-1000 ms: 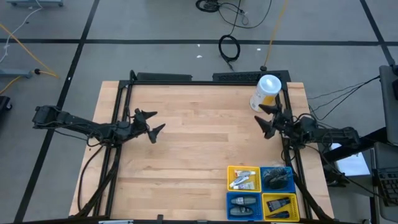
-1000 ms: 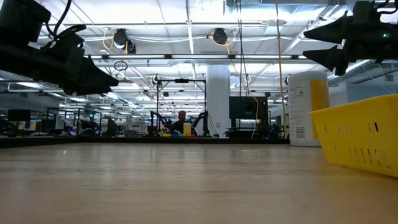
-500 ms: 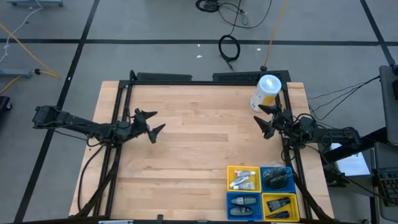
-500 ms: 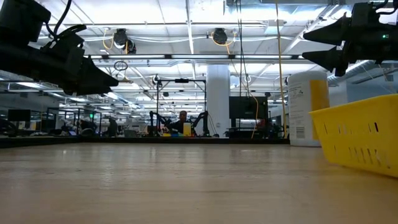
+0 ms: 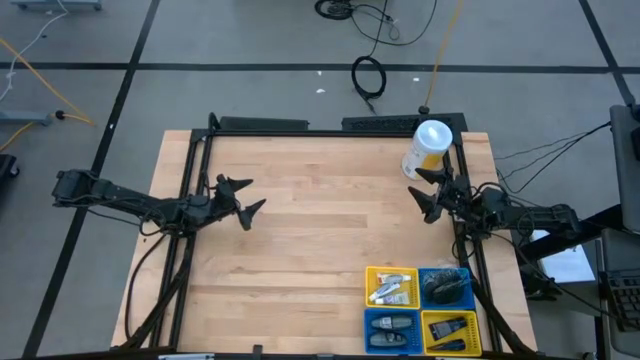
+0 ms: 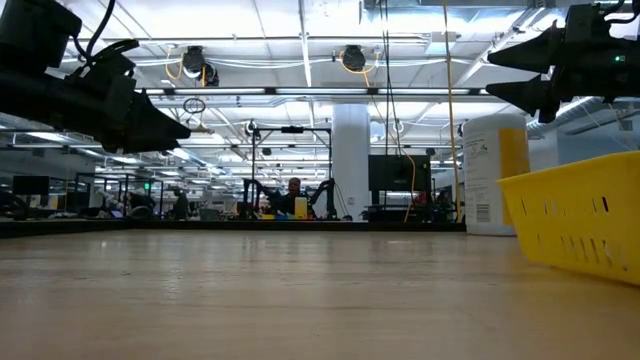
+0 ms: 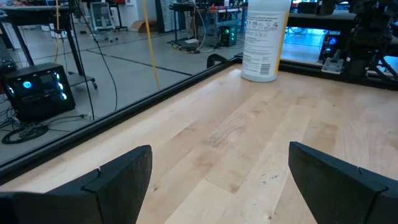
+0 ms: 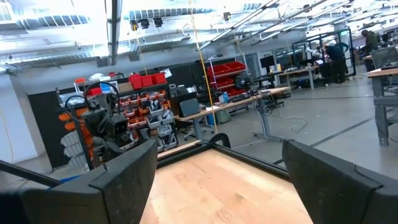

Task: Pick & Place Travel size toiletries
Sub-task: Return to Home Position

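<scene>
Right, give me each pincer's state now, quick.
Left pincer: open, empty, over the light wooden table's left part.
Right pincer: open, empty, near the white-and-yellow cylindrical canister.

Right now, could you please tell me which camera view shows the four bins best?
The high view: it looks down into all four bins, so their contents show. The low view catches only one yellow bin's side wall, at its right edge. Neither wrist view shows them.
</scene>
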